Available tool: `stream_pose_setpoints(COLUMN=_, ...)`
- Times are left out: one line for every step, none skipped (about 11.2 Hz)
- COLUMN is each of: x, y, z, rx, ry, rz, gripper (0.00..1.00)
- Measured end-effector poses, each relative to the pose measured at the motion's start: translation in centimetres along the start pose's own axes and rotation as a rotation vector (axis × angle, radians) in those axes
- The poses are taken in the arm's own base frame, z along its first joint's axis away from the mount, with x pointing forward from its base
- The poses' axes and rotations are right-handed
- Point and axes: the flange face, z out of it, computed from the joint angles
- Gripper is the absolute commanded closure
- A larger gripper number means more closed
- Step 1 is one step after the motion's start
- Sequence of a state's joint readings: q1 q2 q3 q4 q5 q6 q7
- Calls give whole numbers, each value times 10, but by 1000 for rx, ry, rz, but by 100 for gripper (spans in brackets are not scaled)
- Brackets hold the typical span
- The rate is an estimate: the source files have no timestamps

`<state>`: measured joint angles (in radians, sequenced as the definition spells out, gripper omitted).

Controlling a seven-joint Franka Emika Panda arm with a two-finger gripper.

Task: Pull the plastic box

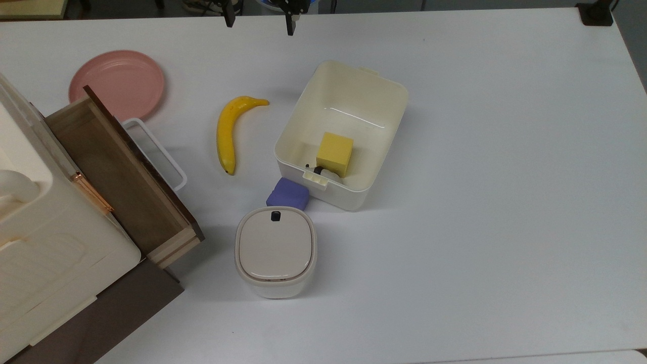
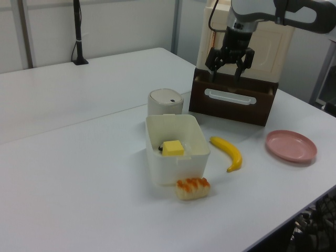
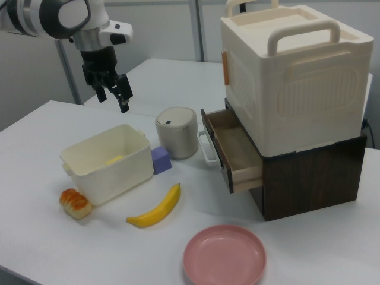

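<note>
The plastic box (image 1: 391, 146) is a lidless cream tub standing mid-table, with a yellow block (image 1: 334, 153) and a small dark-and-white item inside near one short wall. In the left view the box (image 2: 178, 169) sits in front of the lidded bin. My gripper (image 1: 259, 23) hangs open at the top view's top edge, well clear of the box's far short wall and holding nothing. The right view shows the gripper (image 3: 113, 98) raised high above the box (image 3: 113, 169), fingers spread and pointing down.
A banana (image 1: 227, 131) lies to the top view's left of the box, and a purple block (image 1: 288, 193) touches its near corner. A lidded cream bin (image 1: 275, 250), a pink plate (image 1: 116, 83), an open wooden drawer (image 1: 121, 172) and a bread roll (image 2: 192, 188) stand around.
</note>
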<state>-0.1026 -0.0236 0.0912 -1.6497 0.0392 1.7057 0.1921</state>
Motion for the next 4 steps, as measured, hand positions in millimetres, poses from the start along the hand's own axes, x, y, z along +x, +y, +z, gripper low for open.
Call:
stream_pose_setpoints(x=0, y=0, z=3, rx=-1, ry=-5, rz=15, gripper=0)
stream_pose_setpoints(x=-1, y=0, z=5, rx=-2, ry=-9, rz=24, gripper=0)
stream_pose_setpoints(x=-1, y=-1, z=7, rx=-3, ry=-14, rz=26, gripper=0)
stream_pose_setpoints(x=-1, y=-1, z=8, rx=-3, ry=-17, rz=26, gripper=0)
